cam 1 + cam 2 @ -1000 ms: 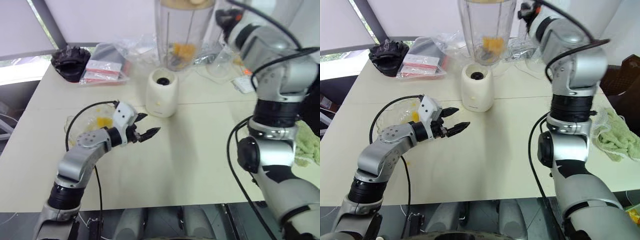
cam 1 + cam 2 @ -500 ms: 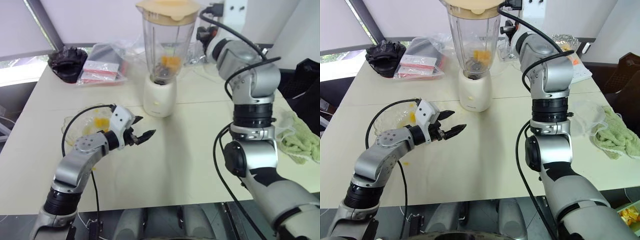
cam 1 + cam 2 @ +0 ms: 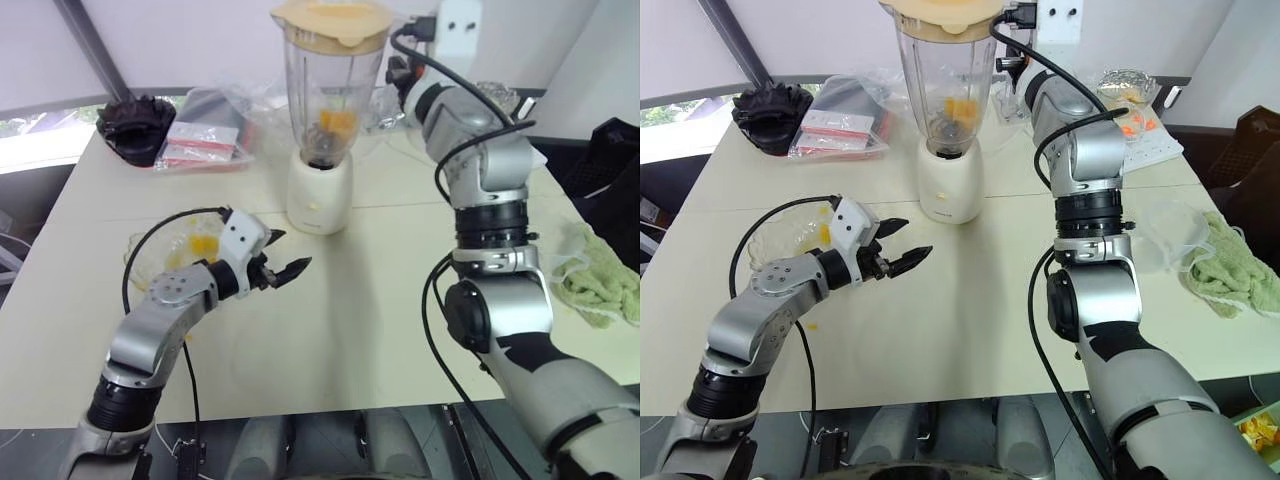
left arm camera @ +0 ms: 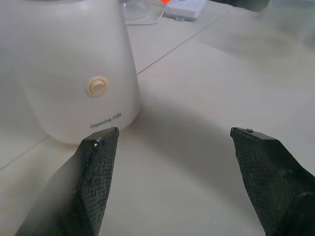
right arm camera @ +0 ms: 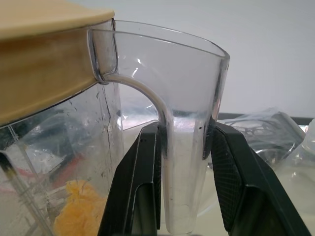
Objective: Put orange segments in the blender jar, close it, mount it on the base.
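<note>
The blender jar is clear, carries a cream lid and stands upright on the cream-white base at the table's far middle. Orange segments lie inside it near the dark hub. My right gripper is shut on the jar's clear handle, one finger on each side. To the near left of the base my left gripper hovers open and holds nothing; the base and its yellow knob are close before it. More orange segments lie in a clear bowl behind the left wrist.
A black object and plastic bags lie at the far left. Clear wrappers and a white item with orange bits are at the far right. A green cloth lies at the right edge. One orange bit sits on the table.
The camera has tilted. The right gripper has lowered the jar from just above the base onto its socket. The left gripper has stayed where it was, open.
</note>
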You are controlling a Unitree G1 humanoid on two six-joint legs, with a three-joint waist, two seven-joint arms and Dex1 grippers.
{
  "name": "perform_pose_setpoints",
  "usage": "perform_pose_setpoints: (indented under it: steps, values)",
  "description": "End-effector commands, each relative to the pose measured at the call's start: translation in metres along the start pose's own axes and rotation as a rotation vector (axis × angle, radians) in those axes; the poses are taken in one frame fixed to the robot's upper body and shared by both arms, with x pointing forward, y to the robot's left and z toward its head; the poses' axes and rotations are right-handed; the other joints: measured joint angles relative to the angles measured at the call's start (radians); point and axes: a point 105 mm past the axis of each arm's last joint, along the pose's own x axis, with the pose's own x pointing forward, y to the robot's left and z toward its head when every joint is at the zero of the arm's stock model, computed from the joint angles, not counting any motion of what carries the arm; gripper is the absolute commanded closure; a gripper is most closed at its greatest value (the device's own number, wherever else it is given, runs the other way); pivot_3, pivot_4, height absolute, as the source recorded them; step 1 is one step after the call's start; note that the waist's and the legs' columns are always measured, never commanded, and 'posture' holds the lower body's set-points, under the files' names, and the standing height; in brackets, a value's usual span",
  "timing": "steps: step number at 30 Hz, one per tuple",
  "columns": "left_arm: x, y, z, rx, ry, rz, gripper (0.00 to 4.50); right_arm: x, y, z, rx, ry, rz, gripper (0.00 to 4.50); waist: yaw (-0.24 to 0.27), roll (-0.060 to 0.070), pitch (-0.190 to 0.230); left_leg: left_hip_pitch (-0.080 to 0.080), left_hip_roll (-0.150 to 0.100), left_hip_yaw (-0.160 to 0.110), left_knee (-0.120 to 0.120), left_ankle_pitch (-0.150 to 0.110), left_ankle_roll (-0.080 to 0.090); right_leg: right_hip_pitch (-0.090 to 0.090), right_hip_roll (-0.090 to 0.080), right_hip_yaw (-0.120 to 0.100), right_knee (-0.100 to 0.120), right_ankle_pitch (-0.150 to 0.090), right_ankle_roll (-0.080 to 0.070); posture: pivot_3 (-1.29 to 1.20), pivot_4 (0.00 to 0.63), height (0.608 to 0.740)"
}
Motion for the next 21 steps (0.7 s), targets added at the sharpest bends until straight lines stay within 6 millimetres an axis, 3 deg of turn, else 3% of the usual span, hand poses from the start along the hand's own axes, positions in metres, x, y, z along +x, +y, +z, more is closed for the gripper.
perform_pose_setpoints:
  steps: [1,21]
  values:
    - [-0.004,-0.001,0.009,0.038,-0.022,0.009,0.73,0.001,0.008,0.019,-0.011,-0.066,0.020,3.66,0.000,0.000,0.000,0.000,0.000,0.000,0.000,0.000,0.000,0.000,0.000,0.000,0.000,0.000,0.000,0.00,0.150,0.740]
    - [0.000,0.002,0.009,0.051,-0.019,0.002,0.73,-0.019,0.015,0.016,-0.027,-0.060,0.022,3.66,0.001,0.000,0.000,0.000,0.000,0.000,0.000,0.000,0.000,0.000,0.000,0.000,0.002,0.000,0.000,0.00,0.150,0.740]
